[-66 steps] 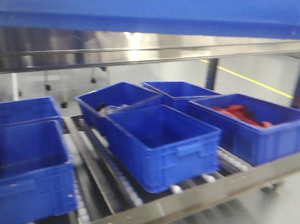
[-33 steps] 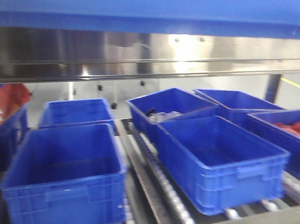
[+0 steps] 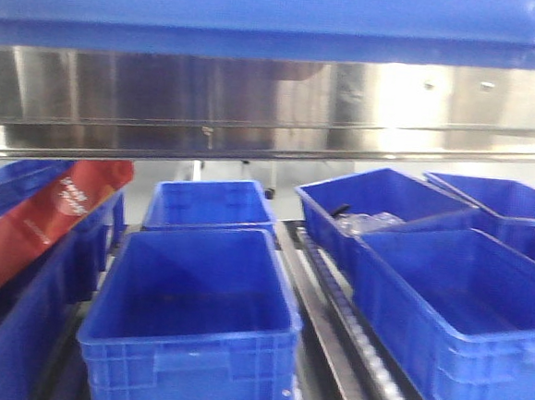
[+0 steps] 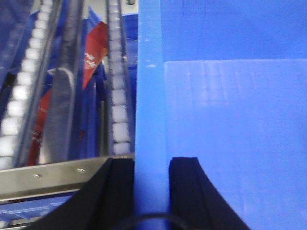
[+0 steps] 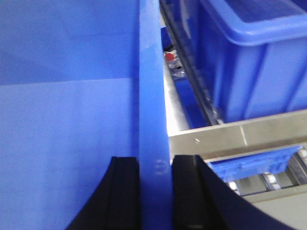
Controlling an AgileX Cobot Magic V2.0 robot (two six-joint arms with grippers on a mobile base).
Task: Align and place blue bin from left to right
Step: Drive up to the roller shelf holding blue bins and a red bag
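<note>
The blue bin fills the top of the front view as a wide bright-blue band. In the left wrist view my left gripper is shut on its left wall rim, with the bin's pale floor to the right. My right gripper is shut on the opposite wall rim in the right wrist view, and the bin's inside lies to the left. One black finger sits on each side of each wall. The bin hangs above the roller rack.
Several smaller dark-blue bins stand on roller lanes below, one large one at right. A red bag leans in a bin at far left. A steel crossbar runs behind, and a steel rail sits under the right grip.
The lower bins have slid to the right in the front view and the red bag has come further into sight at left. The held bin stays across the top.
</note>
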